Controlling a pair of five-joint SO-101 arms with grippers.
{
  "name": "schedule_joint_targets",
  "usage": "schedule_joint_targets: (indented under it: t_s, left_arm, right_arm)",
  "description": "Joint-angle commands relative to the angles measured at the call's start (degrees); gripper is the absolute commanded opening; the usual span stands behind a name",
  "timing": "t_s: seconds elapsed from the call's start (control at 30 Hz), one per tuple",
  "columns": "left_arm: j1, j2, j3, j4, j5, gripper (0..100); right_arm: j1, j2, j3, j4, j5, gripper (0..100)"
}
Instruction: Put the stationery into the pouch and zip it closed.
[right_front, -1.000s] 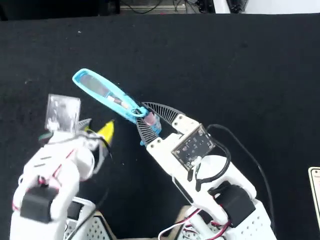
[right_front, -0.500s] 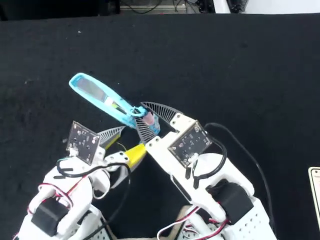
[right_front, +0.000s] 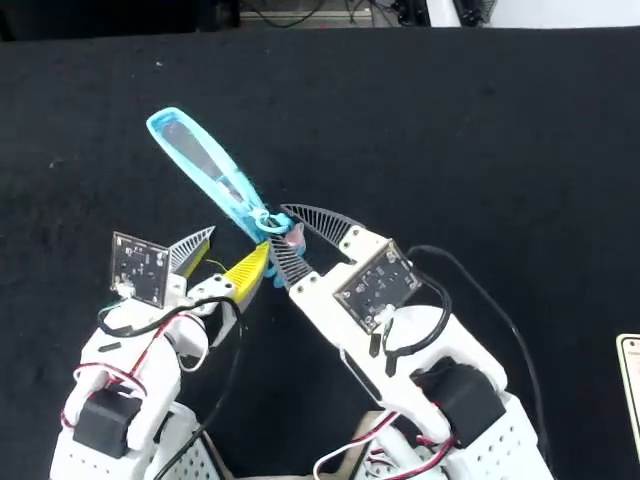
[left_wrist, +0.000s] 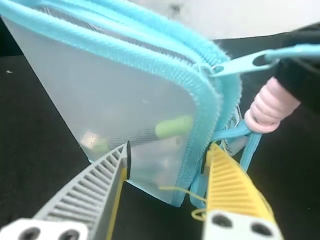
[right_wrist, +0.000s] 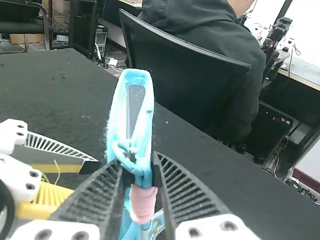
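**Left gripper (right_front: 225, 255) swung in on the pouch (right_front: 205, 170)**

Wide open, straddling its corner mid-bench. Right gripper (right_front: 285, 240) is clamped on the zip end (green thing (left_wrist: 172, 126) already inside). A crooked left bite could twist it out of right's grip.

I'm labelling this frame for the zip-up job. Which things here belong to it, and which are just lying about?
Job in hand: blue pouch, its zip pull, green stationery inside it, right gripper clamping the pouch's end, open left gripper at its corner.

Lying about: pale card at the right edge of the high view.
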Motion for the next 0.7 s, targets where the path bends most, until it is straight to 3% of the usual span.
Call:
schedule_joint_targets:
  t_s: [0.0, 0.37, 0.67]
  left_arm:
    - [-1.71, -1.76, -0.92, 0.44, 0.0, 24]
    - [2.07, -1.93, -13.14, 15.3, -0.09, 25]
    - [2.33, -1.85, -5.41, 4.57, 2.29, 24]
  right_arm:
    - [-0.44, 0.4, -0.57, -1.76, 0.53, 1.1]
    - [-0.62, 0.57, -0.57, -1.93, 0.53, 1.1]
    - [-0.62, 0.57, -0.48, -1.93, 0.53, 1.1]
